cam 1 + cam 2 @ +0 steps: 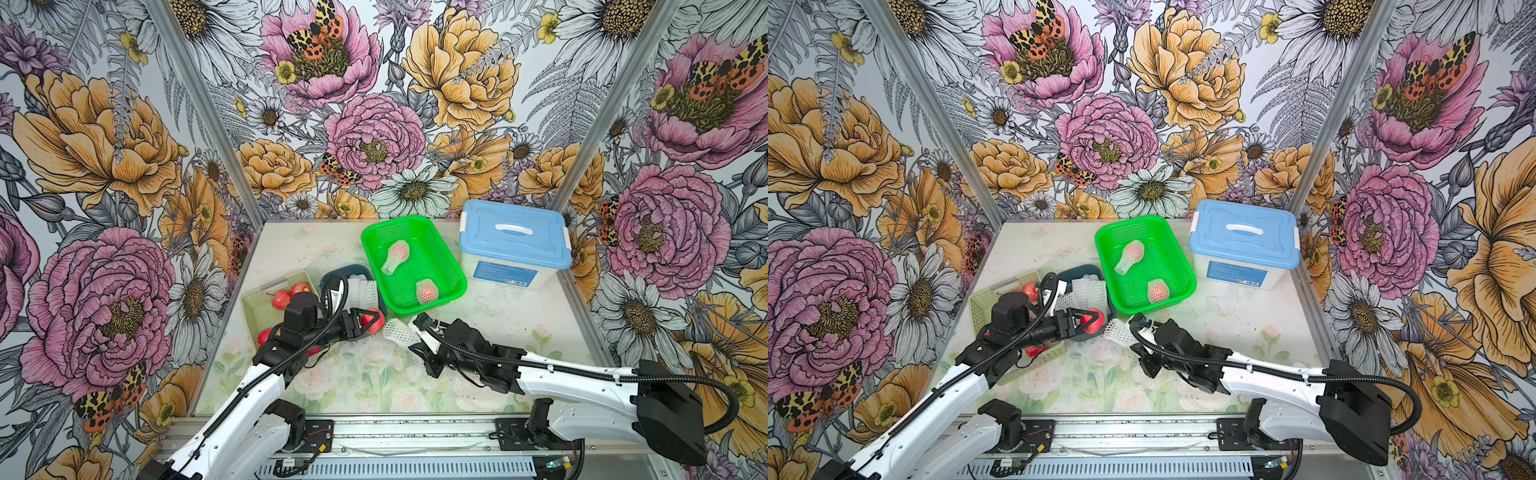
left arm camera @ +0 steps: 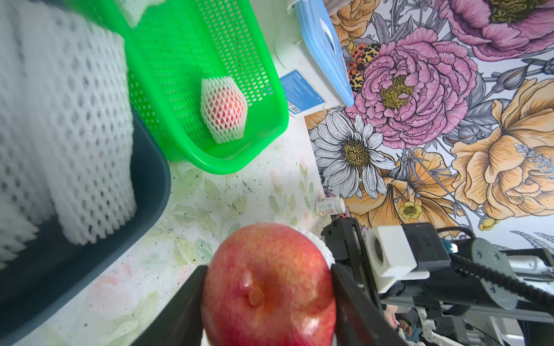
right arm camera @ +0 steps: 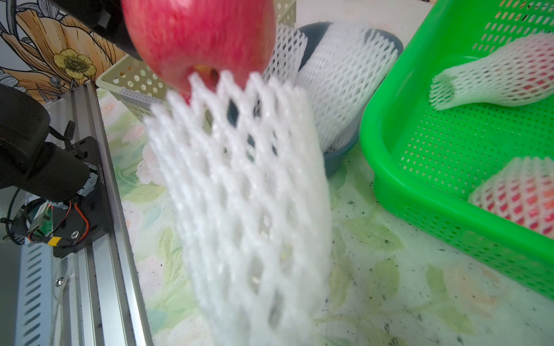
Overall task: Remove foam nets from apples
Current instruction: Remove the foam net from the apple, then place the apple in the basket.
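Observation:
My left gripper [image 1: 375, 321] [image 2: 268, 271] is shut on a bare red apple [image 1: 370, 323] [image 1: 1093, 322] [image 2: 266, 287], held well above the table beside the dark blue bin. My right gripper [image 1: 414, 330] is shut on an empty white foam net [image 1: 397, 331] [image 1: 1119, 328] [image 3: 248, 191]. The net's far end just touches the apple [image 3: 198, 36]; my right fingers are hidden behind it. Two netted apples [image 1: 397, 251] [image 1: 427, 291] lie in the green basket [image 1: 460, 279]. Both show in the right wrist view [image 3: 503, 81] [image 3: 521, 197], one in the left [image 2: 224, 109].
The dark blue bin [image 1: 332, 276] holds several empty nets [image 1: 360, 289] [image 2: 60, 134]. A beige basket [image 1: 254, 309] under my left arm holds bare apples [image 1: 281, 299]. A blue-lidded box [image 1: 513, 232] stands at the back right. A small white bottle [image 2: 329, 206] lies by the wall.

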